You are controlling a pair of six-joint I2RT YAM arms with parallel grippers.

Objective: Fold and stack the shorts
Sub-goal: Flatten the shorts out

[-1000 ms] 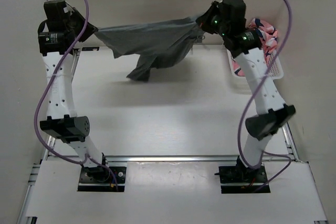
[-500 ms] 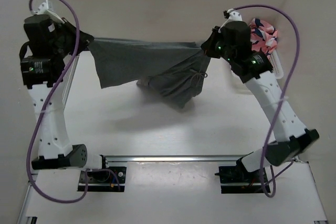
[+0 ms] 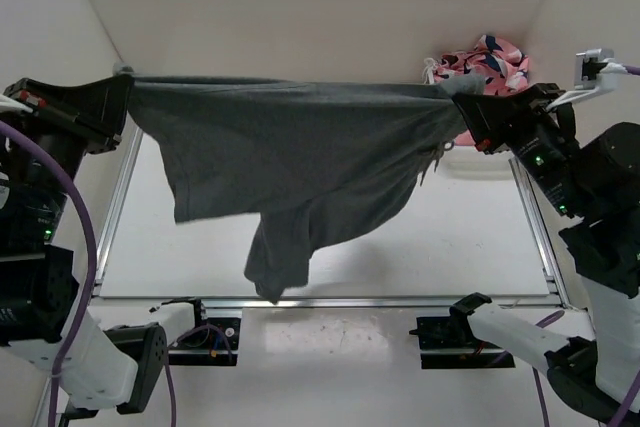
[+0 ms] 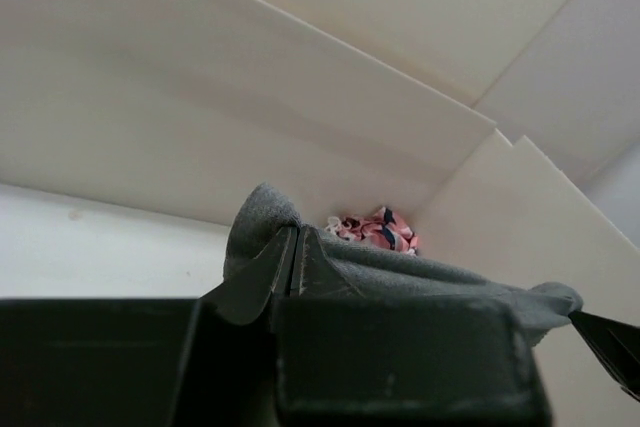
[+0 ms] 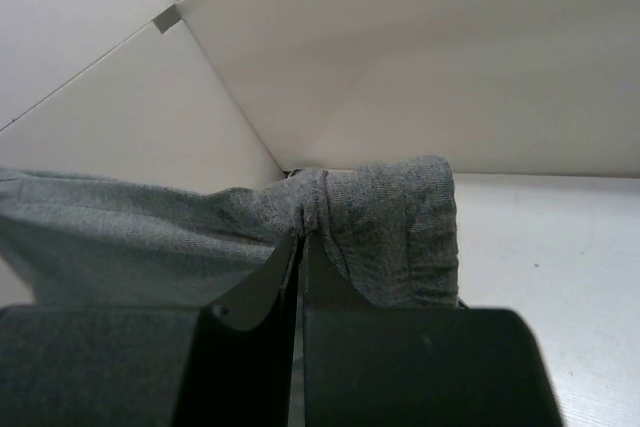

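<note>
From above, the shorts are held up over the white table, pulled taut along their upper edge from 9 o'clock to 3 o'clock. The left gripper, out at 9 o'clock, is clamped shut on the left corner of the grey fabric. The right gripper, at 3 o'clock, is pinched tight on the other corner. Below that stretched edge the cloth sags, and one leg droops in a twisted fold toward 6 o'clock. A thin drawstring dangles near the right end. A pink patterned cloth sits at about 1 o'clock, just behind the right gripper.

In the left wrist view, the left gripper has its two dark fingers pressed together at centre with a bunched tip of the shorts caught between them. The fabric runs off toward 4 o'clock, where a dark wedge at the frame's edge is probably the other gripper. The pink patterned cloth peeks over the grey edge, just right of centre.

In the right wrist view, the right gripper is likewise closed, with a gathered fold of the shorts squeezed in its fingers. The fabric stretches away toward 9 o'clock and a flap hangs over at 3 o'clock.
</note>
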